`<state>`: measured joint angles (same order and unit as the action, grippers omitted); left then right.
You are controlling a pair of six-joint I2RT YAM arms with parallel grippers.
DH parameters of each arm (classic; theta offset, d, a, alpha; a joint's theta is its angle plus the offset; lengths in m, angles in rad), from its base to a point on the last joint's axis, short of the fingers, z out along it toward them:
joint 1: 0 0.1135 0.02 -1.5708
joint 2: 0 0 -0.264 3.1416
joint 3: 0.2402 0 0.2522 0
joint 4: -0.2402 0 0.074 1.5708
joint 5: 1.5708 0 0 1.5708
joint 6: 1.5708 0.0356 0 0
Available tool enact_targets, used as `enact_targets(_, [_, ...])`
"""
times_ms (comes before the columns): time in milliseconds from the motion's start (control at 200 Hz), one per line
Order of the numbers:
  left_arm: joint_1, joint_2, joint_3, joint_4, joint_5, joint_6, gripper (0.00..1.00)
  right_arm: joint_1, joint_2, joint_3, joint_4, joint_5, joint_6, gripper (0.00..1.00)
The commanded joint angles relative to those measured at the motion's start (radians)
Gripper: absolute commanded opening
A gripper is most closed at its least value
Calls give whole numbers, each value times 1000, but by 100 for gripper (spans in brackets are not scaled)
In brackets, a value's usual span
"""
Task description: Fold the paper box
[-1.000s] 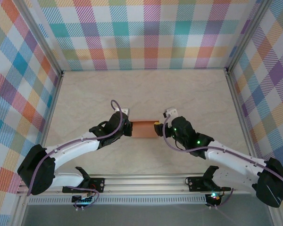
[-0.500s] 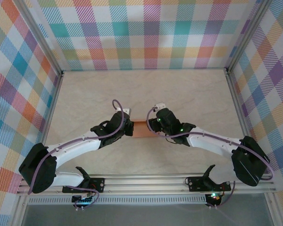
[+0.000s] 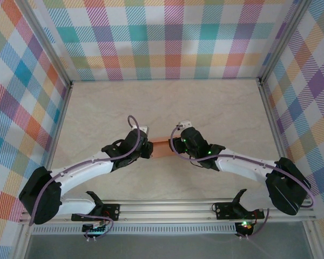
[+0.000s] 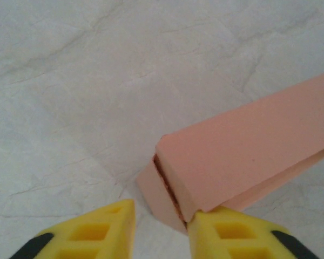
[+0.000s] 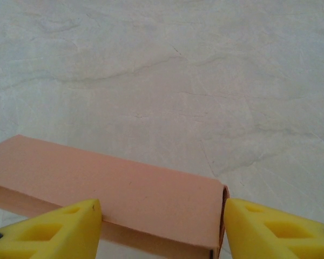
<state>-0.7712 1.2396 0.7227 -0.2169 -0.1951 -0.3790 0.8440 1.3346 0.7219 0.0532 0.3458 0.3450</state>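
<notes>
The left gripper (image 4: pixel 162 216) hangs released at the left edge of the paper box (image 3: pixel 161 148). The right gripper (image 5: pixel 163 210) straddles its other end; I cannot tell if it pinches. Open table (image 3: pixel 167 108) surrounds them.

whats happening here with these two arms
Two robot arms meet over the table at a salmon paper box, already folded into a shallow box shape. The left gripper has its jaws apart at one end, not clamping it. The right gripper straddles the other end, fingers close on both sides; whether they press it is unclear.
</notes>
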Motion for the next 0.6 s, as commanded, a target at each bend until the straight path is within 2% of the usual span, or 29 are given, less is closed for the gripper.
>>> enact_targets(0, [-8, -50, -27, -135, -20, 27, 39, -5, 37, 6, -99, 18, 25, 60])
enact_targets(115, [-4, -81, -16, -164, -13, 55, 49, -6, 49, 8, -98, 19, 37, 60])
enact_targets(295, [3, -78, 14, -188, 33, 85, 60, -7, 61, 16, -107, 21, 40, 60])
enact_targets(480, [22, -120, 6, -166, 158, 114, 71, -6, 67, 26, -115, 24, 38, 60])
enact_targets(560, [53, -156, -7, -135, 216, 80, 77, -6, 69, 28, -115, 22, 35, 60])
enact_targets(595, [75, -165, -9, -118, 230, 38, 84, -6, 69, 28, -117, 21, 35, 60])
